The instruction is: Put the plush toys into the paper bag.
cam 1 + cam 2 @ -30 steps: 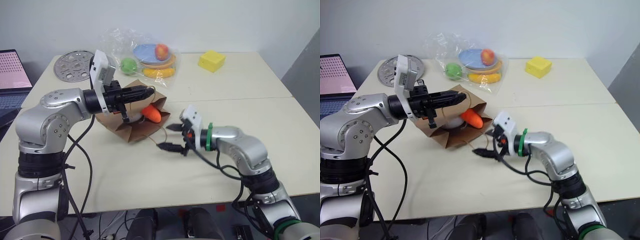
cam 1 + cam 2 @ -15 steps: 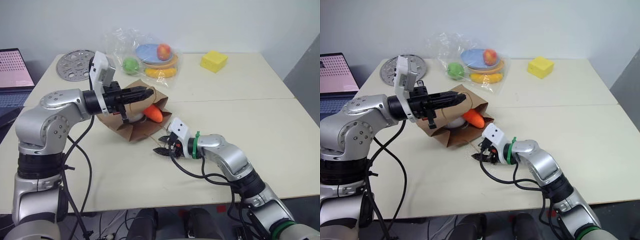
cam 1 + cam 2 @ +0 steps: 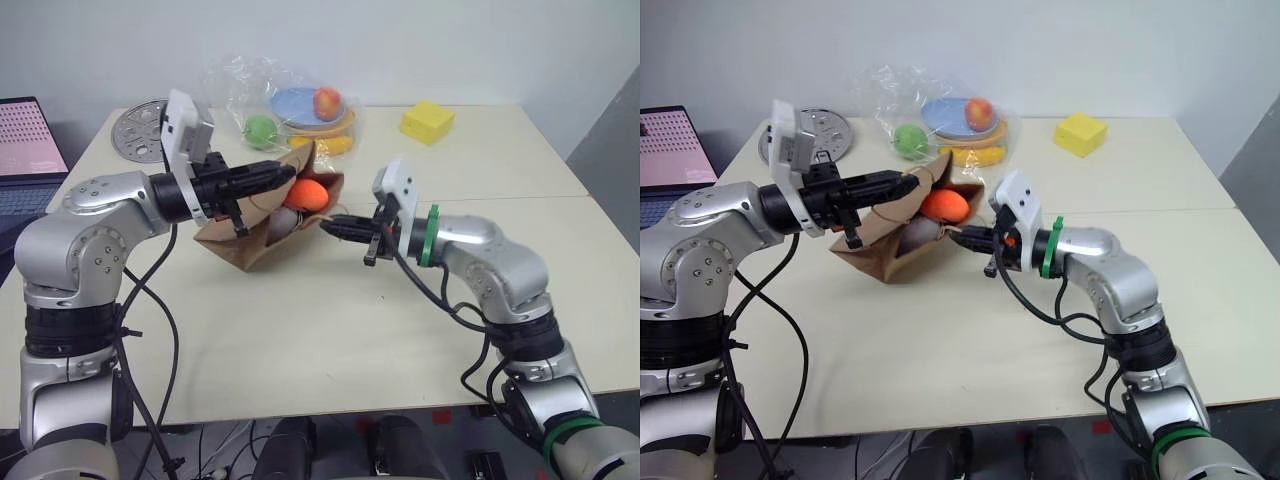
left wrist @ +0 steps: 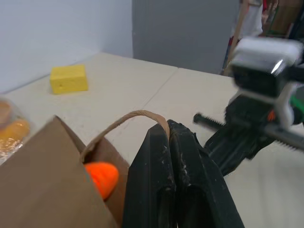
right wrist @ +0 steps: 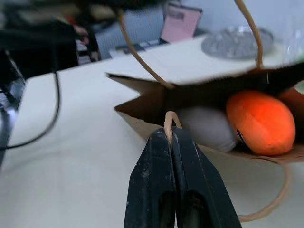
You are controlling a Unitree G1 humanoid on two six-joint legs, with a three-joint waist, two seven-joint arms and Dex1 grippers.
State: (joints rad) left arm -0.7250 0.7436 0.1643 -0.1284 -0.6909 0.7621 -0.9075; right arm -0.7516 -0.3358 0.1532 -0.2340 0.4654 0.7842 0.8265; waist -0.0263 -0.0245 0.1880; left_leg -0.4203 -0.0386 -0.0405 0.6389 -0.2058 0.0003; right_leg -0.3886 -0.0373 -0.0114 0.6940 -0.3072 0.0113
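Moved since earlier: the right gripper (image 3: 330, 225) was lifted off the table (image 3: 300, 340) and pinched tight on a twine handle (image 5: 169, 120); a second ago it was spread wide down by the tabletop. The paper bag (image 3: 250, 240) got tipped up with it.
Left gripper (image 3: 290, 172): clamped on the other twine loop (image 4: 128, 119), bag mouth held up.
Hard to see: the white egg toy (image 5: 209, 127) was mostly buried in shadow inside the bag, face not made out. The carrot's leaves were hidden too.
Carrot toy (image 3: 310, 192): bright orange, sat at the bag's opening, beside the egg.
Bag look: brown kraft, creased, leaned over on the table.
Background: wrapped toy fruit (image 3: 300, 115) and yellow block (image 3: 426, 121) well behind.
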